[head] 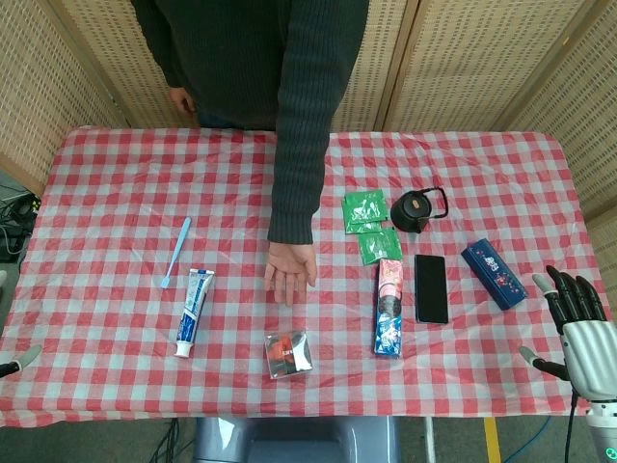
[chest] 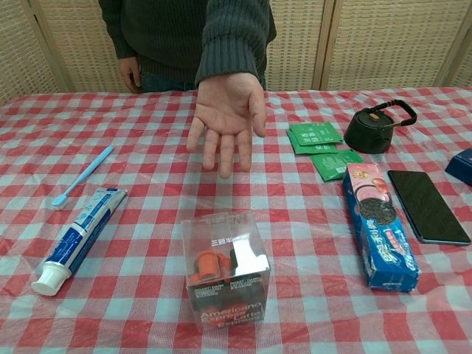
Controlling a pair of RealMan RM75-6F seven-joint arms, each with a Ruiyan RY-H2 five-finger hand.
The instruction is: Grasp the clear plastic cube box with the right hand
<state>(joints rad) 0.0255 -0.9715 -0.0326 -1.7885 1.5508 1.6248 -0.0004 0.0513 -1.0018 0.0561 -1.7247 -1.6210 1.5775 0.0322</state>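
The clear plastic cube box (head: pixel 288 353) stands on the checkered cloth near the table's front edge, with red and black items inside; the chest view shows the clear plastic cube box (chest: pixel 226 271) close up at centre bottom. My right hand (head: pixel 576 315) is at the far right edge of the head view, fingers spread and holding nothing, well to the right of the box. Only a fingertip of my left hand (head: pixel 21 361) shows at the lower left edge. Neither hand appears in the chest view.
A person's open hand (head: pixel 290 274) reaches over the table just behind the box. A toothpaste tube (head: pixel 194 312) and blue toothbrush (head: pixel 176 251) lie left. A snack pack (head: pixel 389 306), black phone (head: pixel 431 287), blue case (head: pixel 493 274), green sachets (head: pixel 369 224) and black teapot (head: pixel 415 210) lie right.
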